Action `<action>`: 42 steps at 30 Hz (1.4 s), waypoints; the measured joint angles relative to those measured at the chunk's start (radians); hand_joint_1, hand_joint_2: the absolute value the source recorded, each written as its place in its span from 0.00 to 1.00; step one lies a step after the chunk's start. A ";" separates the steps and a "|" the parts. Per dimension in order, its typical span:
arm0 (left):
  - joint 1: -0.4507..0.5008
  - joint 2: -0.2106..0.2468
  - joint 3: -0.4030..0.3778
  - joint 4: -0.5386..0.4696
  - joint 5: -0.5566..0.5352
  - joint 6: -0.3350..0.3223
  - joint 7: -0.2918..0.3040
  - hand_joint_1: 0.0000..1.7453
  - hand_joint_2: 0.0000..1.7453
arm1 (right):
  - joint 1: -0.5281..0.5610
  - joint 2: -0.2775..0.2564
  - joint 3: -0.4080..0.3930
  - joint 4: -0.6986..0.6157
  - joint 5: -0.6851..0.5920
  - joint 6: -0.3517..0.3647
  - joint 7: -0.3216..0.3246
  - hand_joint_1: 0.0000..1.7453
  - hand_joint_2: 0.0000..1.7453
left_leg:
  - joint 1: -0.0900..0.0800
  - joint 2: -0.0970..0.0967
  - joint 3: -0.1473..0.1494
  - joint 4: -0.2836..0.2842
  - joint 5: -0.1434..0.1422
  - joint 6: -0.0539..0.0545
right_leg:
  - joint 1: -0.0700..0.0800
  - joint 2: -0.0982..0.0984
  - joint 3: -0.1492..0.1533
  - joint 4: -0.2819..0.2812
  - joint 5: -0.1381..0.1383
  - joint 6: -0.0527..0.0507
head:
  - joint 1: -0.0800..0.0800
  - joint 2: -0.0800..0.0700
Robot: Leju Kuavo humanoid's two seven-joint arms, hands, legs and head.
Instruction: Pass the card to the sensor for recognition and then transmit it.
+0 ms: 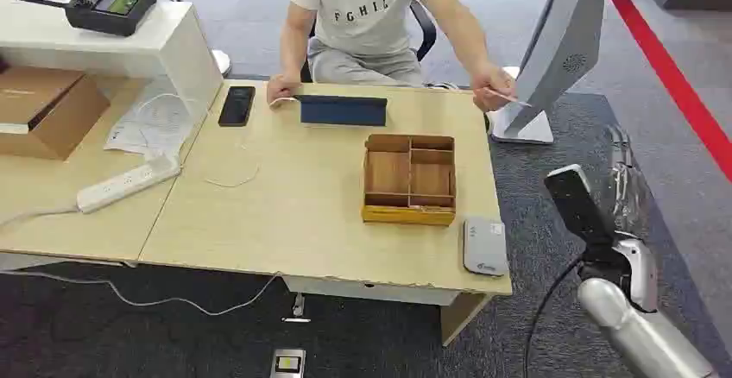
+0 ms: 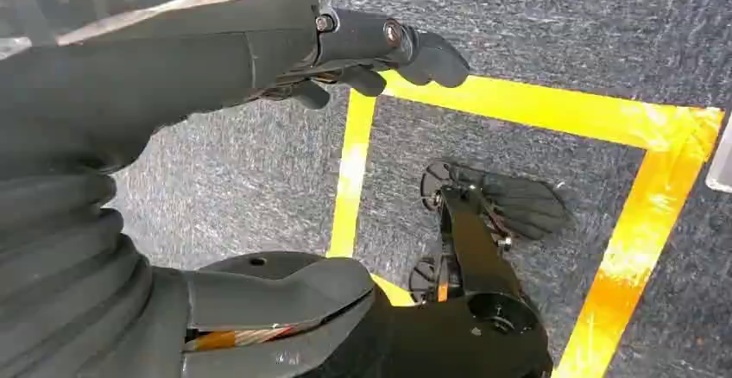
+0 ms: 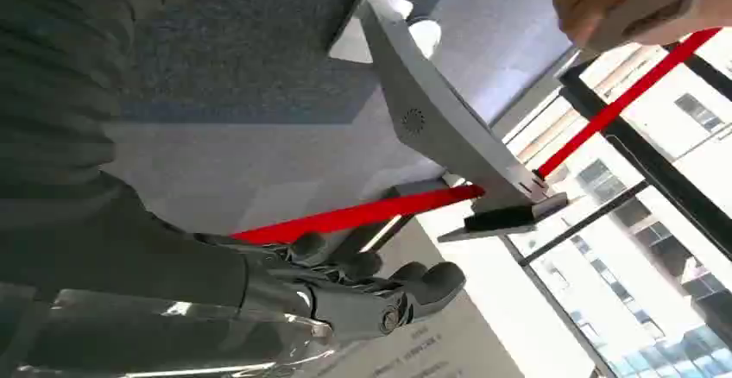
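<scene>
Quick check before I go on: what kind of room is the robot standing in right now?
Probably an office or lab set up as a test station: a desk with a power strip and a card reader, a seated person holding a card, grey carpet with yellow floor tape.
</scene>
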 joint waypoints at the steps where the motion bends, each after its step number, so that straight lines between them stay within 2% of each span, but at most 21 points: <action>1: 0.000 0.000 0.000 0.000 0.000 0.000 -0.002 0.00 1.00 | -0.007 0.007 0.005 0.006 0.012 0.000 -0.001 0.00 1.00 | 0.000 0.000 0.000 0.000 0.000 0.000 | 0.000 0.000 0.000 0.000 0.000 0.000 | 0.000 0.000; 9: -0.010 0.000 -0.010 0.000 -0.019 -0.002 -0.016 0.00 1.00 | -0.126 0.055 0.082 0.112 0.208 0.004 0.056 0.00 1.00 | 0.000 0.000 0.000 0.000 0.000 0.000 | 0.000 0.000 0.000 0.000 0.000 0.000 | 0.000 0.000; 16: -0.029 -0.001 -0.010 0.000 -0.029 -0.003 -0.003 0.00 1.00 | -0.249 0.079 0.183 0.223 0.369 0.055 0.106 0.00 1.00 | 0.000 0.000 0.000 0.000 0.001 0.000 | 0.000 0.000 0.000 0.000 0.000 0.000 | 0.000 0.000; 22: -0.032 -0.001 -0.015 0.000 -0.037 -0.007 0.012 0.00 1.00 | -0.306 0.087 0.237 0.289 0.382 0.072 0.122 0.00 1.00 | 0.000 0.000 -0.001 0.000 0.000 0.000 | 0.000 0.000 -0.001 0.000 0.000 0.000 | 0.000 0.000; 31: -0.040 -0.001 -0.019 0.000 -0.054 -0.019 0.026 0.00 1.00 | -0.308 0.085 0.279 0.336 0.339 0.069 0.125 0.00 1.00 | 0.000 0.000 0.000 0.000 0.000 0.000 | 0.000 0.000 -0.001 0.000 0.000 0.000 | 0.000 0.000; 32: -0.042 -0.001 -0.019 0.000 -0.055 -0.019 0.024 0.00 1.00 | -0.307 0.083 0.283 0.340 0.338 0.069 0.125 0.47 1.00 | 0.000 0.000 -0.001 0.000 0.000 0.000 | 0.000 0.000 -0.001 0.000 0.000 0.000 | 0.000 0.000; 33: -0.043 -0.001 -0.019 0.000 -0.055 -0.019 0.023 0.00 1.00 | -0.307 0.082 0.287 0.344 0.338 0.069 0.127 1.00 1.00 | 0.000 0.000 0.000 0.000 0.000 0.000 | 0.000 0.000 -0.001 0.000 0.000 0.000 | 0.000 0.000; 36: -0.048 -0.001 -0.019 0.001 -0.056 -0.020 0.020 0.00 1.00 | -0.301 0.077 0.295 0.352 0.338 0.068 0.135 1.00 1.00 | 0.000 0.000 0.000 0.000 0.000 0.000 | 0.000 0.000 -0.001 0.000 0.000 0.000 | 0.000 0.000; 37: -0.050 0.000 -0.019 0.001 -0.058 -0.021 0.018 0.00 0.00 | -0.298 0.075 0.295 0.353 0.338 0.068 0.140 1.00 1.00 | 0.000 0.000 0.000 0.000 0.000 0.000 | 0.000 0.000 -0.001 0.000 0.000 0.000 | 0.000 0.000; 42: -0.061 0.000 -0.019 0.001 -0.066 -0.034 -0.011 0.00 0.00 | -0.286 0.065 0.295 0.353 0.338 0.069 0.147 1.00 1.00 | 0.000 0.000 -0.001 0.000 0.000 0.000 | 0.000 0.000 -0.001 0.000 0.000 0.000 | 0.001 0.000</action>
